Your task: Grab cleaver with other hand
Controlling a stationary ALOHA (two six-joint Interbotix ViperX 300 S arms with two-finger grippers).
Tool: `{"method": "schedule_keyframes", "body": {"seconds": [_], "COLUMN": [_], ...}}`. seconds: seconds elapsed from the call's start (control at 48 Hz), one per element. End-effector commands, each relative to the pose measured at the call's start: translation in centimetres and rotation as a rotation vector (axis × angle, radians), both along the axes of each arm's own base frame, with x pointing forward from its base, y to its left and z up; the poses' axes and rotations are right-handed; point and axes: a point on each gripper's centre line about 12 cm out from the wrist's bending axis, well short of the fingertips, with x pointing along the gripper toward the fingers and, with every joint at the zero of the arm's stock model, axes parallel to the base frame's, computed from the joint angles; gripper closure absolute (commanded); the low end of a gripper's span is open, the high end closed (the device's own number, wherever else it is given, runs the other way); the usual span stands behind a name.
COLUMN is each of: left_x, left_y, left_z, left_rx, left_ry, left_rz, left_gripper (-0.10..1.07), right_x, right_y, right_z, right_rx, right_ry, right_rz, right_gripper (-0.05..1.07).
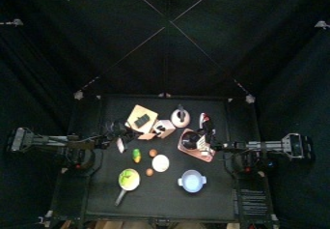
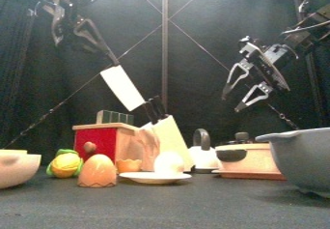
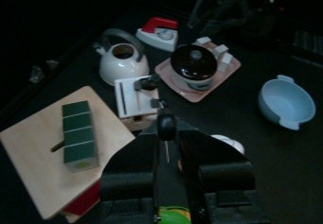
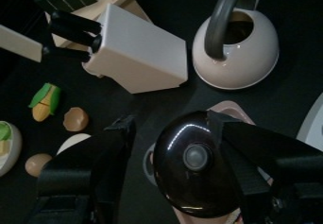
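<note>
The cleaver [image 2: 123,88] hangs high over the left side of the table, its broad pale blade pointing down and right and its dark handle leading up into my left gripper [image 2: 80,28]. In the left wrist view the left gripper [image 3: 161,145] is shut on the handle and the cleaver [image 3: 161,166] shows edge-on as a thin line between the jaws. My right gripper [image 2: 253,84] hangs in the air on the right, apart from the cleaver. In the right wrist view the right gripper [image 4: 177,129] stands wide open above a black pot [image 4: 190,166], holding nothing.
Under the cleaver lie a tan wooden box [image 3: 44,157] with a green block [image 3: 81,133], a white knife block [image 4: 142,48] and a white kettle [image 3: 120,62]. The pot sits on a pink tray [image 3: 228,72]. A blue bowl [image 3: 285,101] lies further off.
</note>
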Motion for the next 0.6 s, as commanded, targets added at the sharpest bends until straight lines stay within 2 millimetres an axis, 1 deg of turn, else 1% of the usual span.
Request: {"method": "schedule_keyframes", "body": {"seconds": [0.0, 0.188, 0.333, 0.417, 0.458, 0.562, 0.583], "left_x": [1.2, 2.5, 3.3, 3.8, 4.1, 4.4, 4.4], "left_y": [-1.2, -3.2, -4.4, -4.8, -4.9, -5.0, -5.0], "left_z": [0.5, 1.5, 1.9, 1.2, 0.7, -0.7, -0.9], "left_rx": [-0.012, -0.036, -0.014, 0.051, 0.083, 0.155, 0.166], "left_ry": [-0.026, -0.038, -0.046, -0.031, -0.019, 0.015, 0.02], "left_rz": [-0.069, -0.127, -0.175, -0.217, -0.237, -0.273, -0.281], "left_gripper": [0.52, 0.52, 0.52, 0.52, 0.52, 0.52, 0.52], "right_x": [0.3, 0.4, 0.6, 1.0, 1.2, 1.9, 2.0], "right_y": [0.1, 0.1, 0.4, 1.0, 1.7, 3.6, 4.2], "right_z": [0.7, 0.7, 0.8, 1.0, 1.3, 2.8, 3.0], "right_rx": [-0.003, 0.007, 0.001, -0.003, -0.011, -0.065, -0.076], "right_ry": [-0.022, -0.022, -0.028, -0.041, -0.053, -0.097, -0.104], "right_rz": [0.006, 0.001, 0.032, 0.091, 0.15, 0.312, 0.356], "right_gripper": [0.09, 0.09, 0.09, 0.09, 0.09, 0.09, 0.09]}}
